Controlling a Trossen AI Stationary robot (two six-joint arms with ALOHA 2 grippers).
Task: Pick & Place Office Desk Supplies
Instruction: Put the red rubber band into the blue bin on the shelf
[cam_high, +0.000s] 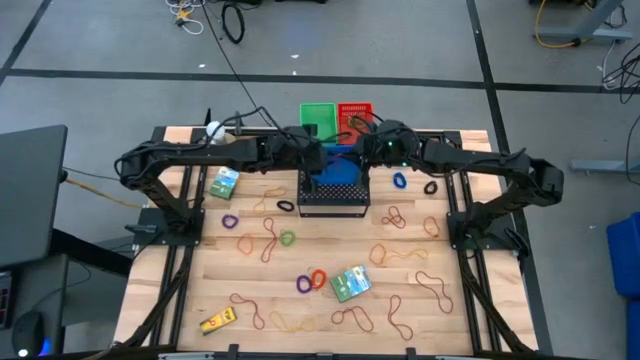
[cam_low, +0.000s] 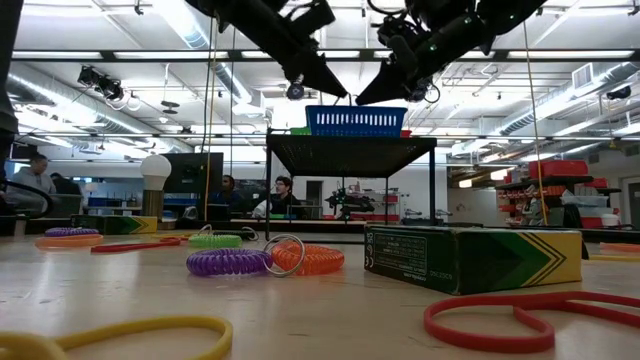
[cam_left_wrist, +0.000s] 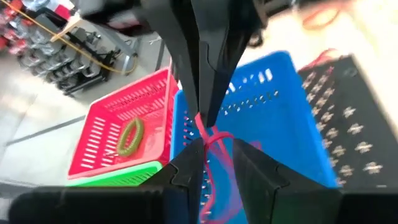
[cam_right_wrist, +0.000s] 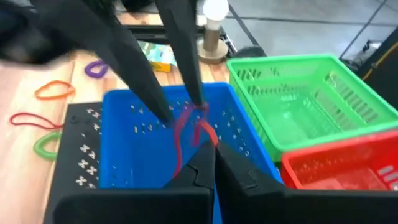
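A red-brown rubber band (cam_right_wrist: 182, 134) hangs over the blue basket (cam_high: 335, 172), which stands on the black mesh box (cam_high: 333, 197) at the table's far middle. Both grippers meet above it. My right gripper (cam_right_wrist: 216, 152) comes from the right and is shut on the band. My left gripper (cam_left_wrist: 219, 162) comes from the left and is open, its fingers standing on either side of the band (cam_left_wrist: 211, 140); I cannot tell whether one fingertip (cam_right_wrist: 199, 104) touches it. In the low view both grippers hover just above the basket's rim (cam_low: 355, 120). My right gripper pinches the rubber band at its upper part (cam_right_wrist: 208, 138) between its two fingertips, slanting down from the table's right. The band is lifted clear and hangs slack below the fingers, its lower loop (cam_right_wrist: 176, 158) inside the blue basket.
A green basket (cam_high: 318, 115) and a red basket (cam_high: 355, 112) holding a green ring (cam_left_wrist: 130, 137) stand behind the blue one. Rubber bands, coloured rings (cam_high: 310, 283), two green boxes (cam_high: 350, 283) (cam_high: 225, 182) and a yellow item (cam_high: 217, 320) lie scattered over the wooden table.
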